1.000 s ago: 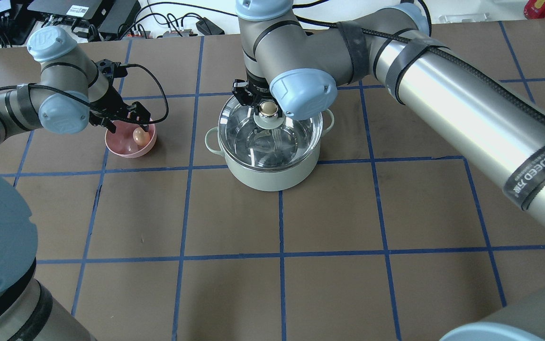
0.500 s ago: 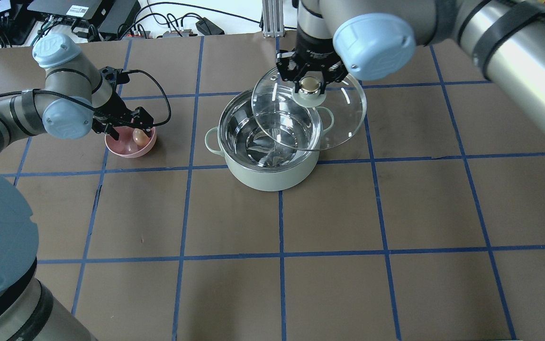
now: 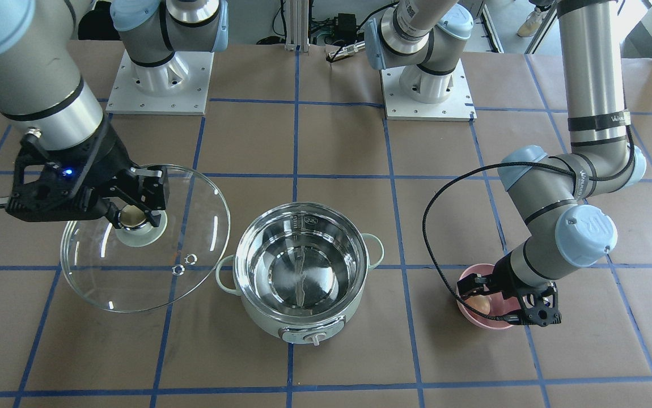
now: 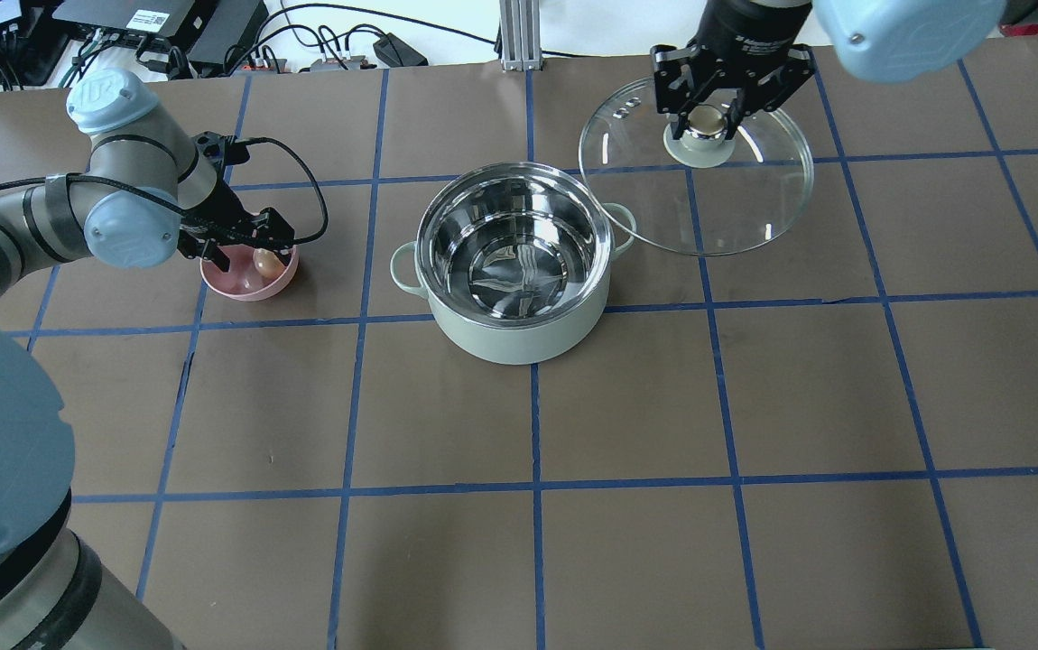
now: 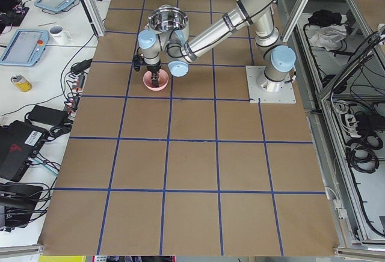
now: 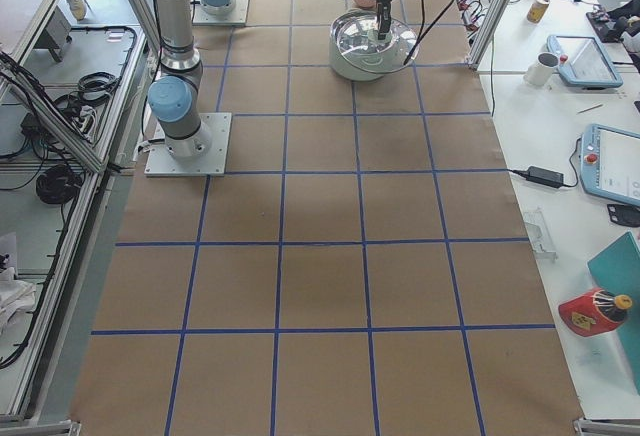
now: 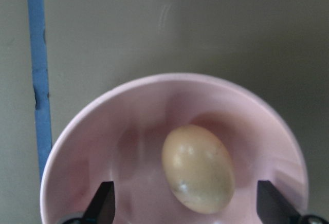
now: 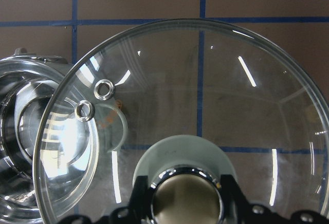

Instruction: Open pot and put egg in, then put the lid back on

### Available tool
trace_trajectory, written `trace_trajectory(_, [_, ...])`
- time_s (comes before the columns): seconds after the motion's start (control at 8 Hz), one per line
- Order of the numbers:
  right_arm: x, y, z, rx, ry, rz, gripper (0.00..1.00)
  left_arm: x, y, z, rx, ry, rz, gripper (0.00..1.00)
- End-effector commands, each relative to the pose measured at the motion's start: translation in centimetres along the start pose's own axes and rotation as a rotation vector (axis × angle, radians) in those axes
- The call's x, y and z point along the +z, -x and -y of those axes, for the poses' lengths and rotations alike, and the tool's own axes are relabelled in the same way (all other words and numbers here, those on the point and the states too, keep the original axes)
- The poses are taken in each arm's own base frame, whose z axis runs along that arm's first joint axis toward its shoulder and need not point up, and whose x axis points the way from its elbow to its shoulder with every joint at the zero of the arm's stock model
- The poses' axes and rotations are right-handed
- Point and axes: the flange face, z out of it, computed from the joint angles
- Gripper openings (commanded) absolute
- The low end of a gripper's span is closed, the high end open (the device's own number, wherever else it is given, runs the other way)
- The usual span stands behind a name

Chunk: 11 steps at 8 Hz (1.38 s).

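Right gripper clamped on round beige knob; clear glass lid hangs beneath it. Mint pot, polished steel inside, uncovered, stands beside it toward the left arm. Left gripper spread wide, fingers flanking smooth tan oval egg in glossy pink bowl, gaps both sides.

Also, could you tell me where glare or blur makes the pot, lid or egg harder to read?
Overhead exterior: the pot throws bright reflections off its steel interior; the lid shows only thin white streaks. Right wrist-mounted: similar streaks across the glass. Left wrist-mounted: the egg is evenly lit, mildly soft, with small glare spots.
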Motion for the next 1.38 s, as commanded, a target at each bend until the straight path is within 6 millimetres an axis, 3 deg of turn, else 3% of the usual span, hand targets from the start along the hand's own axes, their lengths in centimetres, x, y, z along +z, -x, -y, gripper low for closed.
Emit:
trace_trajectory(0.0, [0.19, -2.41, 0.43, -0.016, 0.002, -0.003, 0.00, 0.92, 0.11, 0.33, 0.004, 0.006, -0.002, 0.94])
trace_trajectory(0.12, [0.17, -2.46, 0.38, -0.031, 0.002, 0.000, 0.00, 0.86, 0.12, 0.38, 0.006, 0.005, -0.001, 0.91])
trace_trajectory(0.5, [0.58, -2.57, 0.63, -0.051, 0.004, -0.006, 0.00, 0.86, 0.14, 0.38, 0.009, 0.005, 0.000, 0.65])
trace_trajectory(1.12, [0.65, -2.74, 0.62, -0.092, 0.006, -0.014, 0.00, 0.89, 0.16, 0.43, 0.004, 0.006, 0.002, 0.54])
trace_trajectory(1.25, [0.64, -2.73, 0.64, -0.092, 0.004, -0.012, 0.00, 0.76, 0.18, 0.53, 0.003, 0.003, 0.002, 0.46])
